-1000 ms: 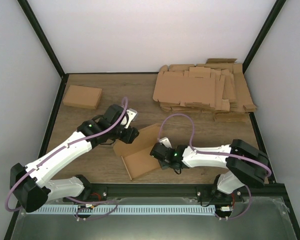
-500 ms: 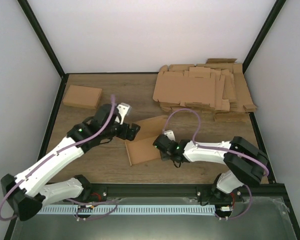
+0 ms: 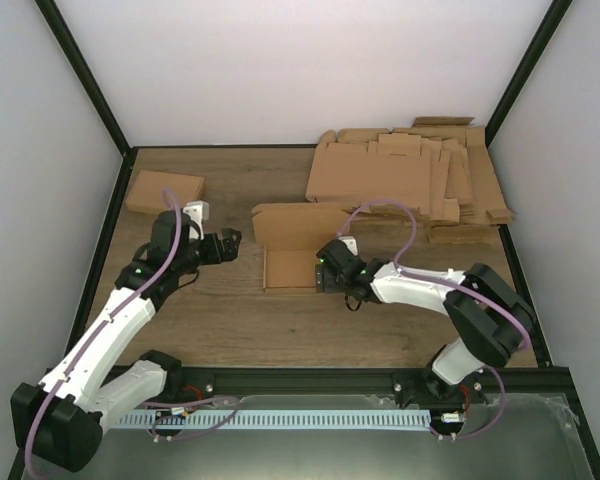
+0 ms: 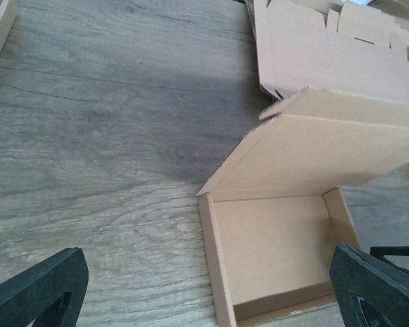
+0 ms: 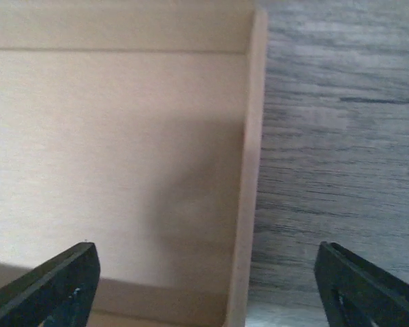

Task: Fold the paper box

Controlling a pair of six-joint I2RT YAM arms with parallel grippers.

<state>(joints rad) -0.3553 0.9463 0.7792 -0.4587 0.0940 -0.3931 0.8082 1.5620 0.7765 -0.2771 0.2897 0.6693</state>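
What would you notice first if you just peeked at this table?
A brown box sits mid-table with its lid raised and an open gripper on each side. The left gripper is apart from it, and the right gripper straddles its right wall. At the far right lies a big pile of flat cardboard sheets, and a closed box rests in the far left corner.

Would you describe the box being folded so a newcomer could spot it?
Look at the middle of the wooden table. The paper box there is a shallow open tray with its lid raised, unlike the flat cardboard pile back right and the closed box back left.
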